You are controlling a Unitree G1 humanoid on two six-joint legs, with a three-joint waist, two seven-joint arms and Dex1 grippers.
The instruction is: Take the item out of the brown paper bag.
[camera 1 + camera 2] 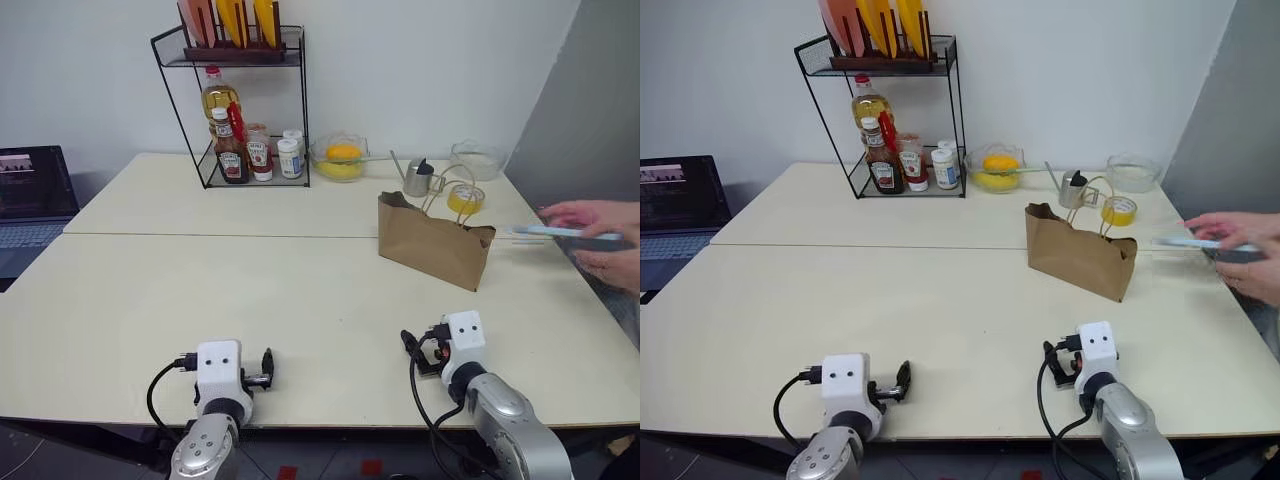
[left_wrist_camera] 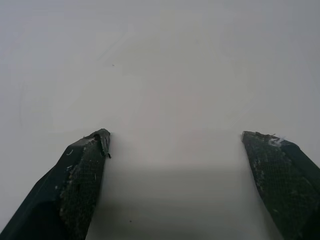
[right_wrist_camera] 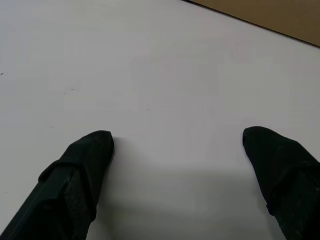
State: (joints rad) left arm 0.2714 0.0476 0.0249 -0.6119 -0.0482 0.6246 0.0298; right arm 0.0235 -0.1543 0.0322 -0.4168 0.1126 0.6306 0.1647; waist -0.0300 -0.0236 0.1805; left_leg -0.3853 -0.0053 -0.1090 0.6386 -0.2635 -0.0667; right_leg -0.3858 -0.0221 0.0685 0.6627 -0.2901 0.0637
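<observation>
Opening step, judged: nothing is grasped yet. The left gripper (image 2: 175,142) and right gripper (image 3: 177,137) are both spread wide and empty, hovering low over bare table (image 1: 250,290) near its front edge. The brown paper bag (image 1: 436,243) is seen well ahead of the right gripper and slightly to its right, much further from the left one. Its long axis runs across the table, slanting towards the right and front; mouth and loop handles face up. The item isn't visible, presumably inside. Next move prob. calls for a long fwd reach by the right arm to the bag's mouth, w/ the left steadying the bag.
</observation>
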